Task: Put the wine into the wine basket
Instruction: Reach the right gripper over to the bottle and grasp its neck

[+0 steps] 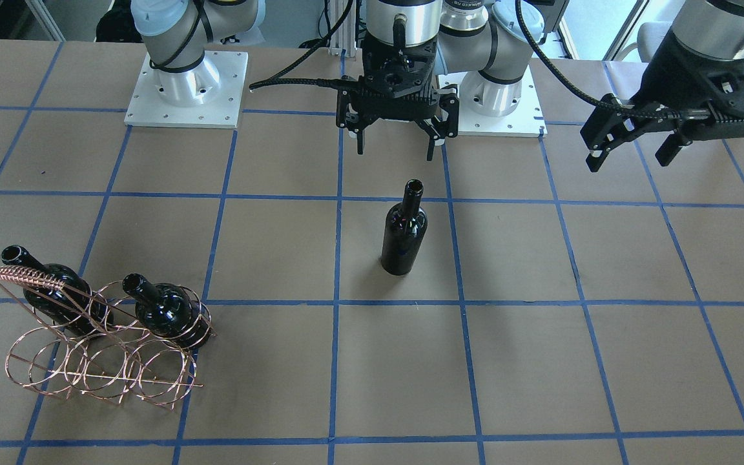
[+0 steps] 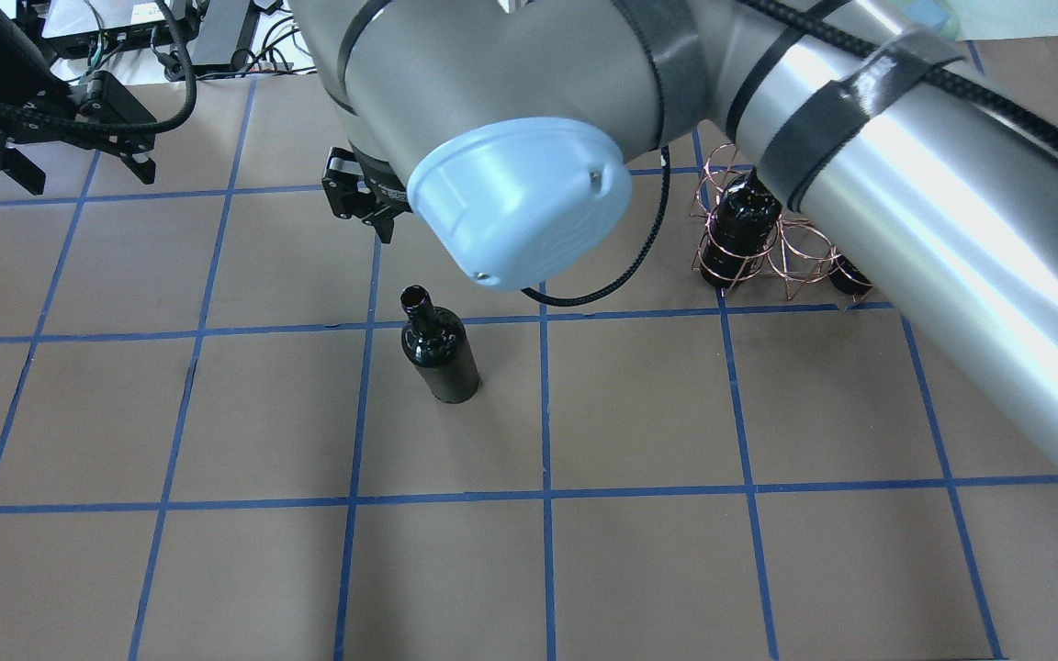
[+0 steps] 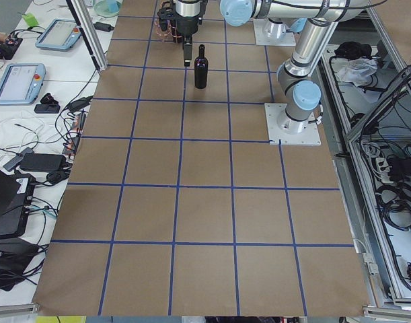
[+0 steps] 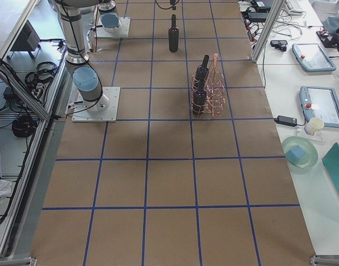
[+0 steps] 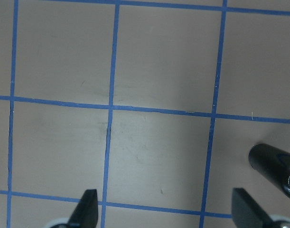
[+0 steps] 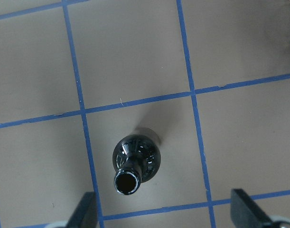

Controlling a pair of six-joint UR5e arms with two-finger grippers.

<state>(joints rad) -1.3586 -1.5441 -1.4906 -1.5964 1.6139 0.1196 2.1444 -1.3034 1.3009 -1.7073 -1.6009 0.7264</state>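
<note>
The table (image 1: pixel 540 361), papered in brown and crossed by a grid of blue tape, is running off the edges of every view. In the side views, benches are lining it, carrying cables and a teach pendant (image 3: pixel 17 81). In the overhead view the right arm (image 2: pixel 906 174) is filling the upper right of the frame and covering part of the wine basket (image 2: pixel 795 257). The front-facing view is showing that basket (image 1: pixel 30 276) whole at the lower left, with two bottles (image 1: pixel 55 290) lying in its upper rings, necks pointing toward the upper left. The lower rings are showing only wire. The wine bottle (image 1: pixel 404 232) is standing upright on the paper at the centre of the frame, well apart from the basket. The right gripper (image 1: pixel 396 143) is hanging just above it in the frame, fingers spread and touching nothing. From the right wrist camera the bottle's mouth (image 6: pixel 127 183) is sitting between the two fingertips (image 6: pixel 85 209), nearer the left one; how high the gripper is hanging over it is hard to judge. The left gripper (image 1: pixel 630 158) is hovering at the upper right, also spread and empty, well away from the bottle, whose edge (image 5: pixel 273 164) is being cut off at the right of its wrist view.
</note>
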